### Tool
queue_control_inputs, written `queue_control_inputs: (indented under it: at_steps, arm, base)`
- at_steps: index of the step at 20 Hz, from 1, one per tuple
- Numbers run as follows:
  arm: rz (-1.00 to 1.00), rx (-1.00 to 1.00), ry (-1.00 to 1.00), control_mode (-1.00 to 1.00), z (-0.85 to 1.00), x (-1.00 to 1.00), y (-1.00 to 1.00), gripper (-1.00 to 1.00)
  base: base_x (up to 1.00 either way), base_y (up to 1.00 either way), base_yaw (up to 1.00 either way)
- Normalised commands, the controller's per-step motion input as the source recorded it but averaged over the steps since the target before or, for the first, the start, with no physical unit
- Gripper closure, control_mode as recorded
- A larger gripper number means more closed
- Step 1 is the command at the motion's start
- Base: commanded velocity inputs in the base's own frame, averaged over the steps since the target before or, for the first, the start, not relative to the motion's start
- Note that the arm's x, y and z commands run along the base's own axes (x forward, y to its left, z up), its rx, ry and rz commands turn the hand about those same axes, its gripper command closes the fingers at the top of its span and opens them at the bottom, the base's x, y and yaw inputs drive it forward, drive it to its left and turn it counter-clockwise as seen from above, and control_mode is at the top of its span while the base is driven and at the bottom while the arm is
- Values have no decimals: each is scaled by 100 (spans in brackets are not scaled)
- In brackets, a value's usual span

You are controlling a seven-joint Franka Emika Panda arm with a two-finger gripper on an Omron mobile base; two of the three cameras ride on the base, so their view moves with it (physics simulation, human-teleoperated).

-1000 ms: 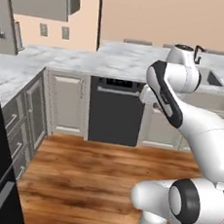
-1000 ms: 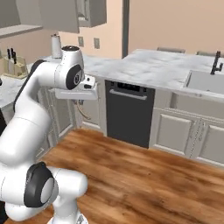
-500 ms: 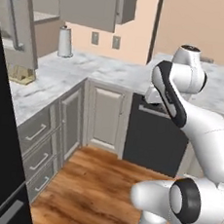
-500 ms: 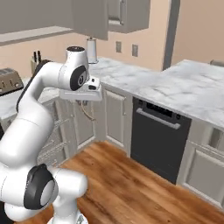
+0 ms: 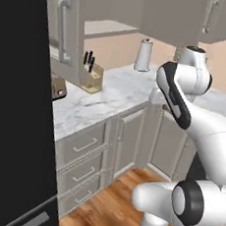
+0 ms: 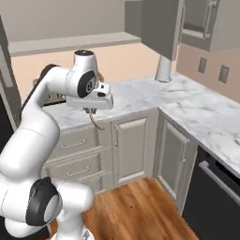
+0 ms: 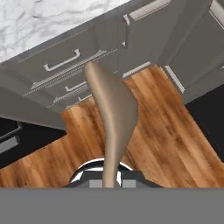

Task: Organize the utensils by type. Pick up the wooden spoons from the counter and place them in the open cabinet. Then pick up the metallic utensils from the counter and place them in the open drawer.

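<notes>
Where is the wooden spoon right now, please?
The wooden spoon is clamped in the gripper, hanging below it over the wood floor before the base drawers.

White marble countertop [image 5: 104,97] carries faint grey veining over taupe-grey panelled base cabinet fronts [image 6: 129,147] with silver bar handles. The plank floor [image 7: 157,127] is warm orange-brown with darker grain streaks. A pale tan-brown utensil with a broad curved bowl [image 7: 111,109] rises toward 12 o'clock in the hand view. At 10 o'clock in the left base view, a tan knife block [image 5: 91,78] holds black handles. A white cylindrical paper towel roll [image 5: 143,55] stands before the peach wall [image 6: 119,63].
</notes>
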Motion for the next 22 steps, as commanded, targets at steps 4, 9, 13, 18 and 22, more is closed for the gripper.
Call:
queue_control_inputs:
  at_steps: [4, 9, 13, 18, 22]
  arm:
    - [0, 0, 0, 100, 0, 0, 0, 100]
    - [0, 0, 0, 100, 0, 0, 0, 100]
    - [0, 0, 0, 100, 0, 0, 0, 100]
    - [0, 0, 0, 100, 0, 0, 0, 100]
    - [0, 0, 0, 100, 0, 0, 0, 100]
  base:
    - [14, -54, 78]
    - [-20, -89, 61]
    - [-9, -89, 63]
    - [-3, -82, 57]
    - [-6, -65, 18]
